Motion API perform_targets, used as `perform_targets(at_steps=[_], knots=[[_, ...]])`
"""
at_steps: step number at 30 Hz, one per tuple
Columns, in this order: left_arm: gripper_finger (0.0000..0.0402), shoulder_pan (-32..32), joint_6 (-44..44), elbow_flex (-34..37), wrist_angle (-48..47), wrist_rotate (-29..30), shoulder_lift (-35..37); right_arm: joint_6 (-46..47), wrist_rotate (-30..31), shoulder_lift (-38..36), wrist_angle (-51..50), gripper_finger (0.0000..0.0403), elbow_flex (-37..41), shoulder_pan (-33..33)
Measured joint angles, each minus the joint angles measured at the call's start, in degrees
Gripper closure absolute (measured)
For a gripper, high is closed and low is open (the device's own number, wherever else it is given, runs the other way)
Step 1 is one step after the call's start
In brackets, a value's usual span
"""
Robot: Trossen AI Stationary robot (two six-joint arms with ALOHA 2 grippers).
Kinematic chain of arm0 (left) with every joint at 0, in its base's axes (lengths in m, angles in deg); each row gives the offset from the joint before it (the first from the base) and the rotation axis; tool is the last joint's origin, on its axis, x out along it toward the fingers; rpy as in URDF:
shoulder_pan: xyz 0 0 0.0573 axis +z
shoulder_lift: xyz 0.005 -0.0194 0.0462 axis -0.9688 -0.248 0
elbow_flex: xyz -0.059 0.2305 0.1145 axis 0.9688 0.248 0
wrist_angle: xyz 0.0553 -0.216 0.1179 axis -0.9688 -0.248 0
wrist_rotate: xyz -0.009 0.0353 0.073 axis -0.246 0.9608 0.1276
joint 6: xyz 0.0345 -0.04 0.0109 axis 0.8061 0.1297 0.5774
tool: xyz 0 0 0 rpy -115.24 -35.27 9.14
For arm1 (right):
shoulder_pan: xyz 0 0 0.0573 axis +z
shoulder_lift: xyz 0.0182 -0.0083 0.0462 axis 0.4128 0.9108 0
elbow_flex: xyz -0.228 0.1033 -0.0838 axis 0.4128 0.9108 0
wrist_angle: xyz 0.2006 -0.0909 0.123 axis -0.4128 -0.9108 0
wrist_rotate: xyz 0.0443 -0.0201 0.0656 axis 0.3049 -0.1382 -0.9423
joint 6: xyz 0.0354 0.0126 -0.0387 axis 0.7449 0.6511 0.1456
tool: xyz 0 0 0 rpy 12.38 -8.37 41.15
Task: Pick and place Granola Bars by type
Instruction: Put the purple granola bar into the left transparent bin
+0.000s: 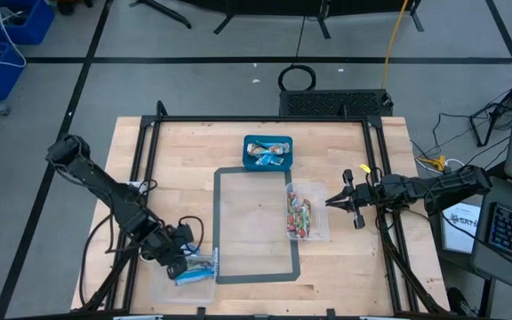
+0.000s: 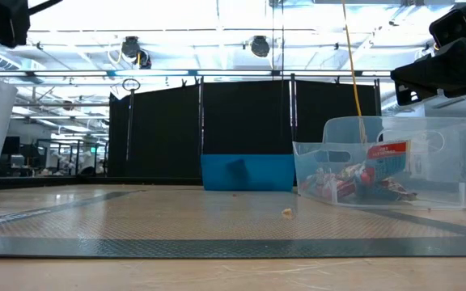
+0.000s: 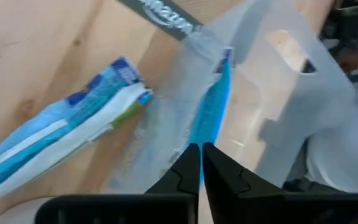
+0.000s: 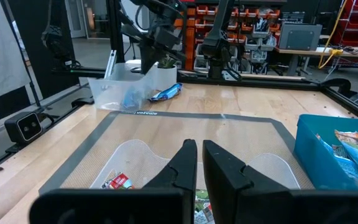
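With a blue-wrapped granola bar (image 3: 209, 115) below its empty, closed fingers, the left gripper (image 1: 185, 258) hangs over the clear bin (image 1: 163, 283) at the table's near left corner, a second blue bar (image 3: 67, 134) lying just beside it. The right gripper (image 1: 336, 201), closed on nothing, waits above the clear bin of red-wrapped bars (image 1: 302, 217). These look light, thin and slippery, so I'd grip mid-length.
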Motion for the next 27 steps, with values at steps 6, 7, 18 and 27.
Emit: perform_targets(at_steps=[6,7,18,27], knots=[[0.0395,0.0,3.2,0.0,5.2,-0.7,0.0,0.0,0.0,0.0,0.0,0.0383,0.0,0.0],[0.0397,0.0,4.6,-0.1,6.4,-0.7,0.0,0.0,0.0,0.0,0.0,0.0383,0.0,0.0],[0.0399,1.2,10.7,-9.6,-16.1,9.9,0.0,0.0,0.0,0.0,0.0,0.0383,0.0,0.0],[0.0400,4.0,6.1,-3.8,-18.1,6.2,0.0,0.0,0.0,0.0,0.0,0.0383,0.0,0.0]])
